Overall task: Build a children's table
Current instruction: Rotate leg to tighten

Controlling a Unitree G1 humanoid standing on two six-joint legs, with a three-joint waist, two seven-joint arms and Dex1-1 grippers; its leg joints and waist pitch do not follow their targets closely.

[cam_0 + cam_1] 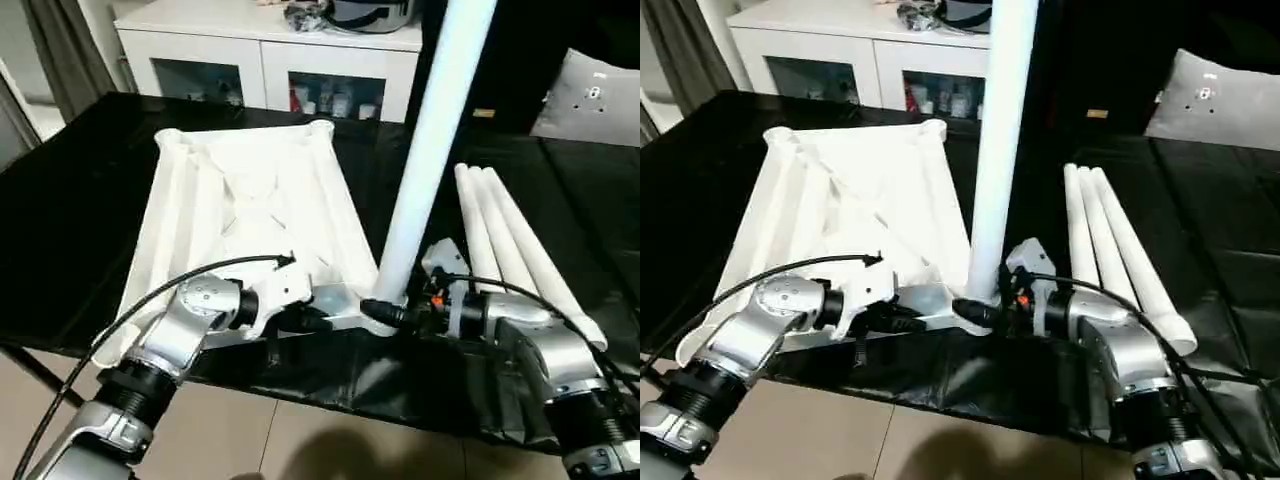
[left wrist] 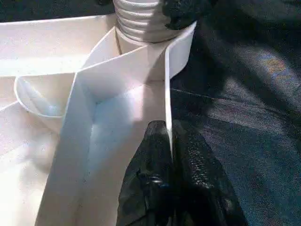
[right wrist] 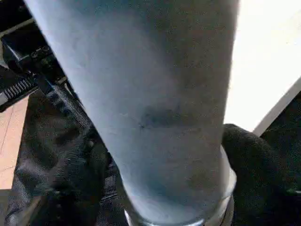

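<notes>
The white table top [image 1: 240, 200] lies upside down on the black cloth, ribbed underside facing up. One white leg [image 1: 430, 130] stands upright in its near right corner socket [image 2: 141, 23]. My left gripper [image 1: 310, 322] is shut on the top's thin near rim, just left of that socket; the left wrist view shows this gripper [image 2: 168, 129] pinching the rim wall. My right gripper [image 1: 385, 312] sits at the base of the upright leg [image 3: 155, 108], open, one black finger on each side of it. Three more legs [image 1: 510, 240] lie side by side to the right.
A white glass-door cabinet [image 1: 270, 60] stands behind the table, and a grey cushion [image 1: 595, 95] is at the back right. The black cloth hangs over the table's front edge [image 1: 330, 380], with tan floor below. Black cables run along both forearms.
</notes>
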